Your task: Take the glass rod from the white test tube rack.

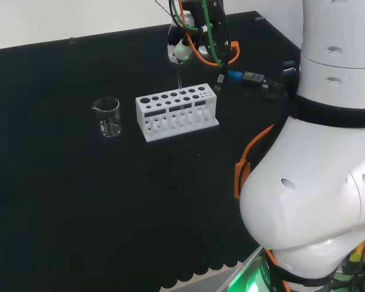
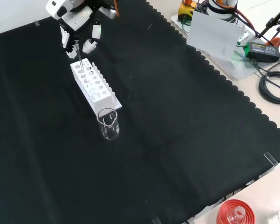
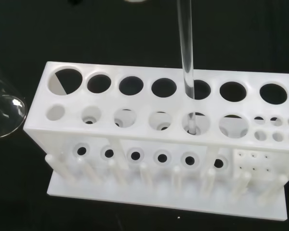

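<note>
A white test tube rack (image 1: pixel 176 112) stands on the black cloth, long side toward the head camera. A thin clear glass rod (image 1: pixel 180 76) rises upright from one of its back-row holes. The hand (image 1: pixel 181 47) hangs just above the rack with its fingers curled round the rod's top. From the front, the hand (image 2: pixel 77 25) is above the rack's far end (image 2: pixel 95 86), and the rod (image 2: pixel 79 55) runs down from the fingers into the rack. At the wrist, the rod (image 3: pixel 185 48) enters a large hole of the rack (image 3: pixel 159 144); its lower end shows through the second tier.
An empty glass beaker (image 1: pixel 107 115) stands left of the rack in the head view, nearer in the front view (image 2: pixel 108 123). The arm's white links (image 1: pixel 316 182) stand at the right. A red ribbed stand (image 2: pixel 233 214) and cables (image 2: pixel 273 86) lie off the cloth.
</note>
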